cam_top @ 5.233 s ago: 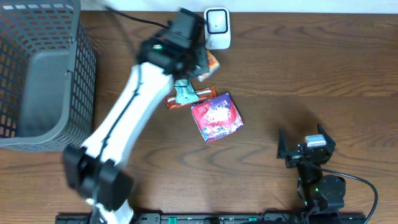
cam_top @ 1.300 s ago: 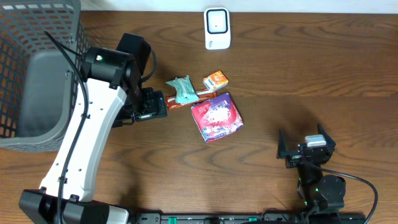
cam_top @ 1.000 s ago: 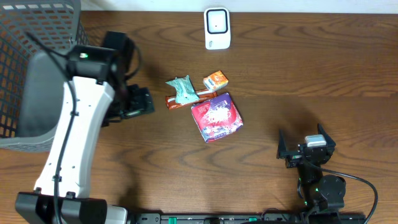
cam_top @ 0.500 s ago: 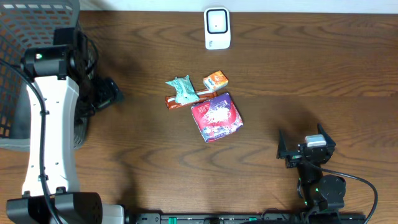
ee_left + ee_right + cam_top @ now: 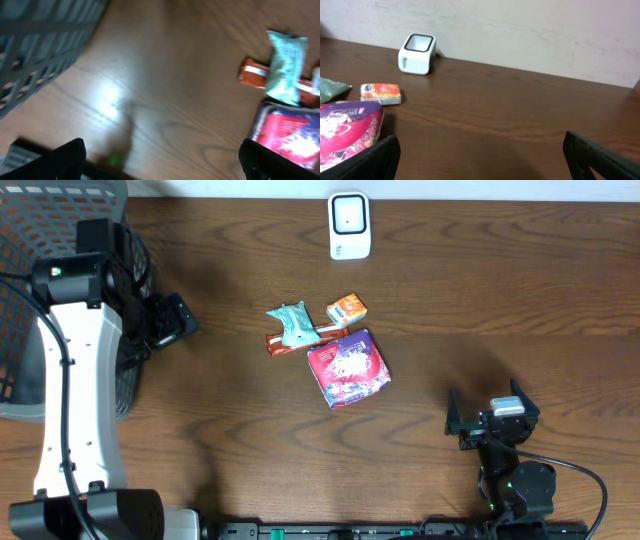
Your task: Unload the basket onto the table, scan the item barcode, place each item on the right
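Dark brown wood-grain table [image 5: 480, 310], grain running left to right, backed along its far edge by a pale, faintly mottled wall [image 5: 520, 30]; grey mesh basket [image 5: 25, 290] at the left end; a whitish glare patch [image 5: 107, 95] on the wood beside it.

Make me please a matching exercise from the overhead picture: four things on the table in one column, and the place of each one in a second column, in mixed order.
Things:
1. white scanner
2. grey basket
3. orange pack
4. red pouch

Places:
a. directly right of the teal wrapper
b. far left of the table
c. middle of the far edge
d. the one of the grouped items nearest the front edge

Pairs: 1-c, 2-b, 3-a, 4-d
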